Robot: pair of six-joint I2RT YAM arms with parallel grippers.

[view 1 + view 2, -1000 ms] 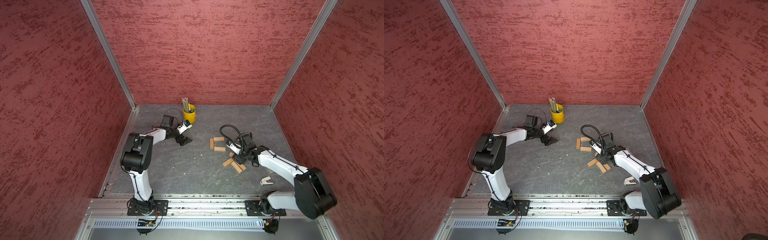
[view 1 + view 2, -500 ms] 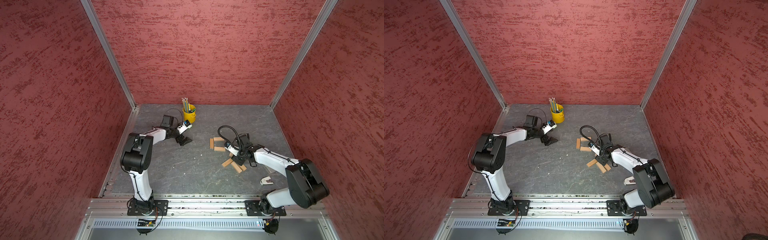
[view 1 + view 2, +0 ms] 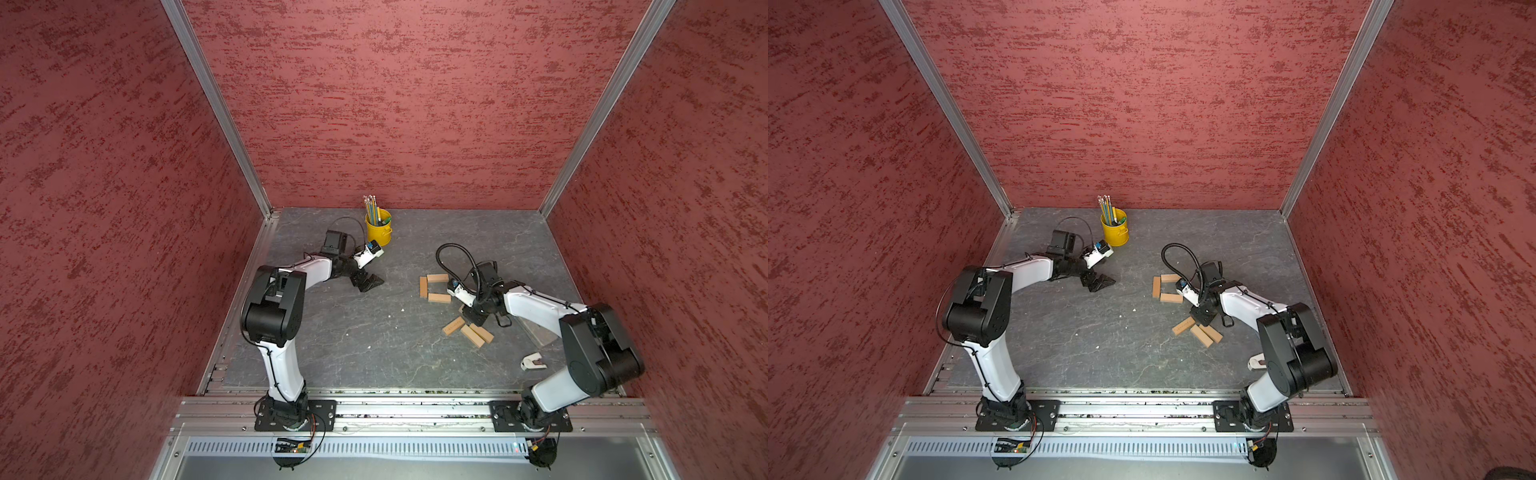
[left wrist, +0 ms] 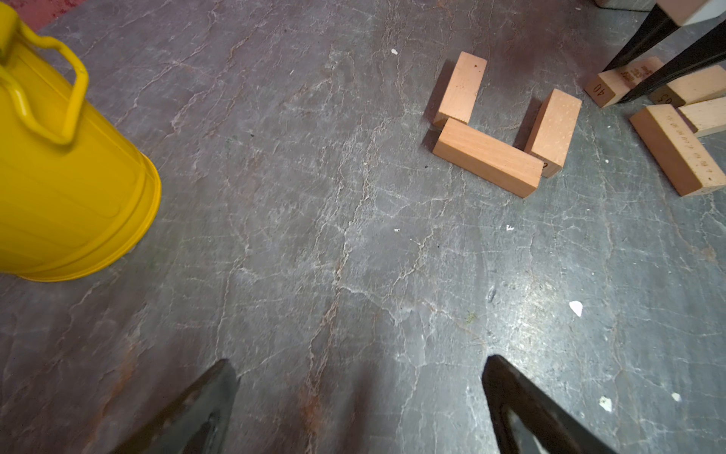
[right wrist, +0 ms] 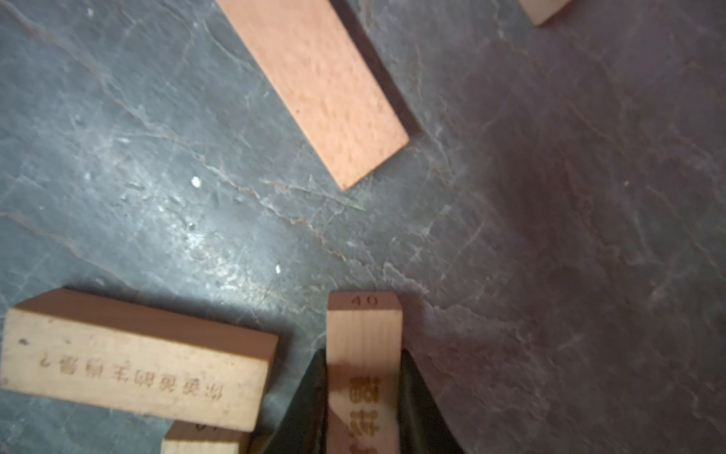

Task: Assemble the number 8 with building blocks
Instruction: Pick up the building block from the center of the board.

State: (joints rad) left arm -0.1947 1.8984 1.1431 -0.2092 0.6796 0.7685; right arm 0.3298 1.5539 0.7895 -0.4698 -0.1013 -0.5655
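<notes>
Overhead, a top view hides what my right gripper holds among loose building blocks. Right wrist view: jaws clamped on the block marked 40. Left wrist view: my left gripper gapes, three-block U beyond.

My right gripper, open a second ago, now clamped on block marked 40; right arm leaned in.
</notes>
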